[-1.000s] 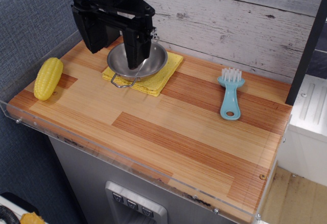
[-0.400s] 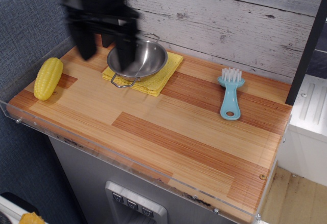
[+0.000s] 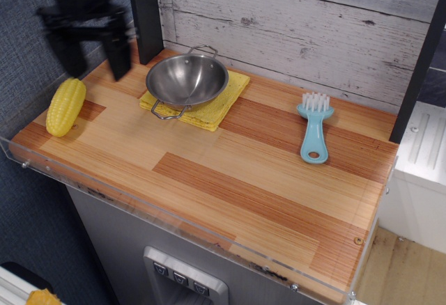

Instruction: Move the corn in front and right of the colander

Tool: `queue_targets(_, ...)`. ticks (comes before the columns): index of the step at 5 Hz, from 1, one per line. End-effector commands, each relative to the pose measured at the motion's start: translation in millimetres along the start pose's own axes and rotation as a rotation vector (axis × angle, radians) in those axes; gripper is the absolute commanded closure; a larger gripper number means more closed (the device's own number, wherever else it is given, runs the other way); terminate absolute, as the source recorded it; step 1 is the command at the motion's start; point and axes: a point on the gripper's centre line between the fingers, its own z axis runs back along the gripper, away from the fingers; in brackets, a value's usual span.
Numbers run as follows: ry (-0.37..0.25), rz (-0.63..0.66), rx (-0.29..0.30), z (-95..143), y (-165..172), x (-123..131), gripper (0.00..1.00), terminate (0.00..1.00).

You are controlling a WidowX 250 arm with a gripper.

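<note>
The yellow toy corn [image 3: 65,106] lies on the wooden counter at the far left, near the front edge. The shiny steel colander [image 3: 187,80] sits on a flat yellow cloth [image 3: 226,96] at the back centre-left, its wire handles to front and back. My black gripper [image 3: 96,58] is motion-blurred, above the back left of the counter, up and right of the corn and left of the colander. Its two fingers [image 3: 120,56] hang down spread apart with nothing between them.
A light blue dish brush [image 3: 314,127] lies at the right, bristles toward the wall. A clear acrylic rim [image 3: 42,169] runs along the front and right edges. A plank wall stands behind. A black post [image 3: 144,12] stands behind the colander.
The gripper has moved left from over the colander to above the counter's back left, closer to the corn. The colander is now uncovered. The corn, colander and brush have not moved.
</note>
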Motion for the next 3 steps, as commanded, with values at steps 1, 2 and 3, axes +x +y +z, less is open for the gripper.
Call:
queue_targets(1, -0.123, -0.031, 0.119, -7.9, 46.8, 24.7, 0.00, 0.00)
queue_targets(2, -0.137, -0.018, 0.162, -19.1, 49.6, 18.0, 0.00, 0.00)
queue_targets(3, -0.143, -0.005, 0.207, -28.9, 57.9, 15.2, 0.00, 0.00)
